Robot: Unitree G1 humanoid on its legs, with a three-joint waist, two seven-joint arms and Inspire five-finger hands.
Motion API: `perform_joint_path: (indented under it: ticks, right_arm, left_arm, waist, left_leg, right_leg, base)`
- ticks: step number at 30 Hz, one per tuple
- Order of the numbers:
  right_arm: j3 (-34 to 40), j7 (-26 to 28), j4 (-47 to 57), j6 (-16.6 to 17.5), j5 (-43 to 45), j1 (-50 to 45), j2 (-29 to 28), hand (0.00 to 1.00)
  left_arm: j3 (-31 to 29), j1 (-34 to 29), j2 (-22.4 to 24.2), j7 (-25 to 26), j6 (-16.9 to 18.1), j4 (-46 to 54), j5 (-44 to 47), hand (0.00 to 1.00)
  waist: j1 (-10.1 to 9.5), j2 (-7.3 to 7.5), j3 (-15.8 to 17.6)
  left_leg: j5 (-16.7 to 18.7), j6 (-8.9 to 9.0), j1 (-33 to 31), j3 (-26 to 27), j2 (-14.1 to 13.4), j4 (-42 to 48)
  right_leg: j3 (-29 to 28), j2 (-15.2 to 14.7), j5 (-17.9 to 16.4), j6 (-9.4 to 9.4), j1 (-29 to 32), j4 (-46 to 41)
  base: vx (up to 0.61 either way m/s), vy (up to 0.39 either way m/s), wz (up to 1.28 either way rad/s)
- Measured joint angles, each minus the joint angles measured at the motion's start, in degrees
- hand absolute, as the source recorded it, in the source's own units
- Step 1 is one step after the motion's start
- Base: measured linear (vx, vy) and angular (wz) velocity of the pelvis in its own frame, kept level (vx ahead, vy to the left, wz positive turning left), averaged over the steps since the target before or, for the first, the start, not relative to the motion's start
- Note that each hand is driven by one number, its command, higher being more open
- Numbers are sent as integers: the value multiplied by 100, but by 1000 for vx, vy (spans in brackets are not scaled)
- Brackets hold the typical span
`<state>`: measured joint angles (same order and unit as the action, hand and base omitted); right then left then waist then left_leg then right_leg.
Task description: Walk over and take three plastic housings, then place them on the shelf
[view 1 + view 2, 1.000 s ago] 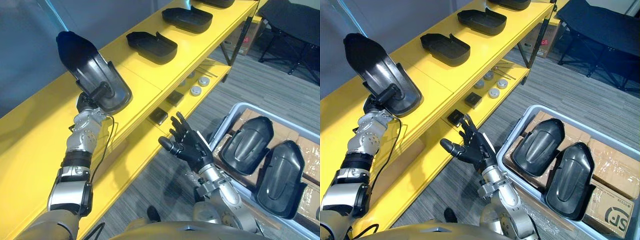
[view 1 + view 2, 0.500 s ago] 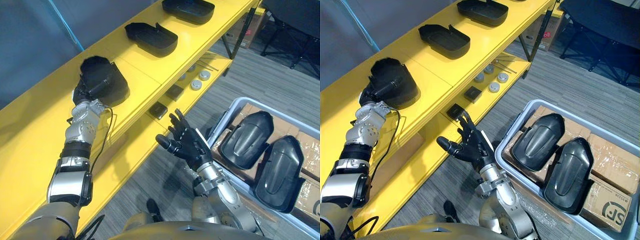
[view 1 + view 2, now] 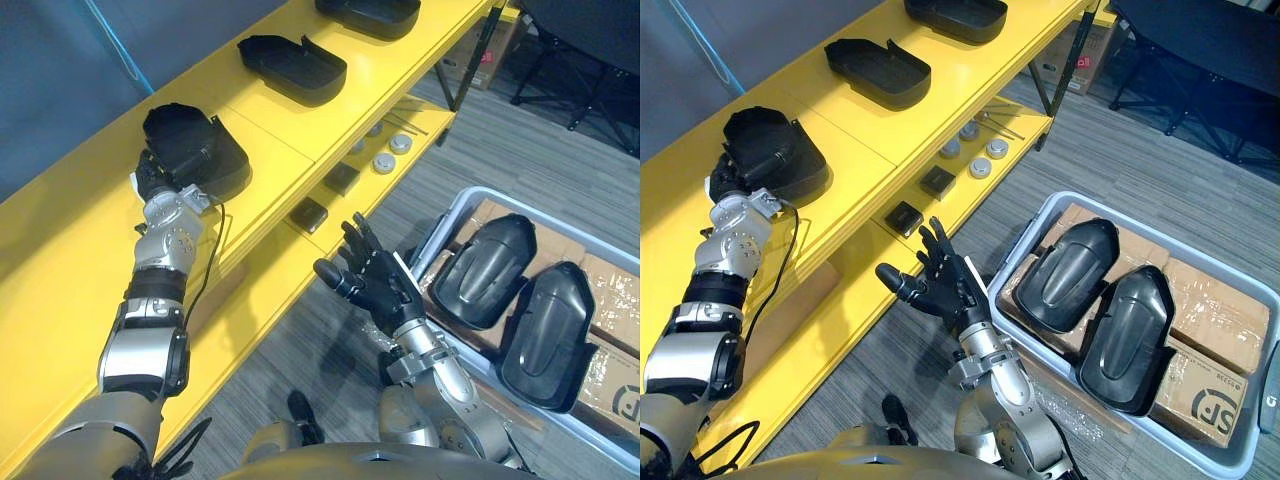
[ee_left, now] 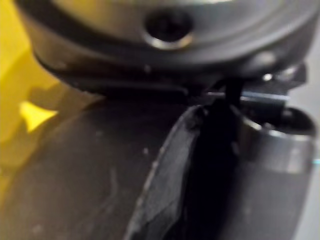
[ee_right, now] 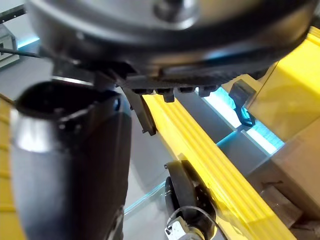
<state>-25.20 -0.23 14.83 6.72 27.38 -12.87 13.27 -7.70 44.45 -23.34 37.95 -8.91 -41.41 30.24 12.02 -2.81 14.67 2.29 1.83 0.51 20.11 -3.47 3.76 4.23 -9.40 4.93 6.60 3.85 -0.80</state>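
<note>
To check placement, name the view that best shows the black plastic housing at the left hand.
The right eye view: the whole black plastic housing sits on the yellow shelf, left hand open at its near edge. The left eye view shows the same; the left wrist view, a close dark part.

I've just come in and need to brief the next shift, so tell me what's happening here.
The robot's left hand is at the top level of the yellow shelf, fingers open at the near end of a black plastic housing that rests on the shelf. Two more housings lie farther along it. The right hand hangs open beside the lower level. A grey bin on the floor holds two further housings lying on cardboard boxes.
</note>
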Motion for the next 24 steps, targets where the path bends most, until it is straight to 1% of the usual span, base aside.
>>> perform_joint_path:
  ticks: [1,2,4,5,8,10,13,16,18,21,23,24]
  right_arm:
    - [-1,-30,0,44,-10,-25,0,100]
    - [6,-41,-1,102,-21,-40,0,100]
    - [34,-41,0,216,-68,-32,0,100]
    - [82,-44,0,304,-248,-29,0,100]
    - [197,-56,0,447,-441,25,1,100]
    - [310,-105,0,519,-452,194,4,100]
    - [495,-197,0,520,-450,345,37,100]
    - [710,-226,0,531,-452,420,47,100]
    - [847,-279,0,531,-487,483,54,100]
    - [1134,-304,0,530,-672,536,66,100]
    - [1320,-277,-2,530,-670,746,71,100]
    - [1375,-267,-3,530,-670,803,72,100]
  left_arm:
    - [-126,39,-36,247,-23,-92,-337,100]
    - [-253,38,-132,381,-155,-128,-435,100]
    - [-402,30,-279,445,-292,-228,-639,100]
    - [-467,29,-358,460,-368,-267,-641,100]
    - [-530,-12,-425,469,-405,-337,-677,100]
    - [-681,-73,-428,472,-409,-373,-848,100]
    - [-756,-235,-433,462,-397,-375,-938,100]
    - [-888,-306,-502,438,-354,-421,-1034,100]
    - [-896,-438,-527,435,-141,-421,-1030,100]
    - [-890,-511,-526,424,251,-406,-996,100]
    - [-883,-813,-507,415,678,28,-917,100]
    - [-884,-907,-484,410,757,236,-828,100]
  waist:
    - [6,0,0]
    - [6,0,0]
    - [-11,10,6]
    - [-39,18,10]
    - [-91,37,7]
    - [-194,63,-4]
    - [-267,84,-12]
    - [-300,154,-52]
    - [-312,183,-69]
    - [-400,256,-113]
    - [-403,306,-142]
    - [-406,315,-149]
  left_leg:
    - [-10,11,5,2,-15,0]
    - [-12,14,8,1,-31,-1]
    - [-14,18,19,-17,-52,-3]
    - [-14,19,39,-48,-57,-4]
    - [-10,23,103,-144,-56,-13]
    - [-8,27,120,-178,-60,-12]
    - [-4,32,207,-225,-55,-26]
    - [-8,40,211,-267,-63,-25]
    - [-8,40,219,-277,-60,-25]
    - [-15,49,221,-307,-63,-25]
    - [-20,46,227,-317,-45,-32]
    - [-25,42,235,-328,-11,-41]
  right_leg:
    - [0,16,0,-2,-4,1]
    - [3,34,2,-6,-10,4]
    - [20,55,2,-10,-46,24]
    - [48,60,4,-13,-107,72]
    - [154,59,10,-22,-283,178]
    - [186,63,16,-31,-335,212]
    - [233,62,24,-39,-477,286]
    - [280,70,32,-50,-518,317]
    - [294,70,53,-53,-562,366]
    - [327,77,74,-60,-601,409]
    - [360,73,77,-62,-610,408]
    - [375,68,77,-62,-620,407]
  base:
    - [0,0,0]
    - [0,0,0]
    - [32,-25,7]
    - [28,-20,12]
    - [13,-4,18]
    - [-9,-1,8]
    - [-14,-2,5]
    - [-28,-8,8]
    - [-28,-8,3]
    - [-22,-9,5]
    - [-26,-2,4]
    - [-29,14,7]
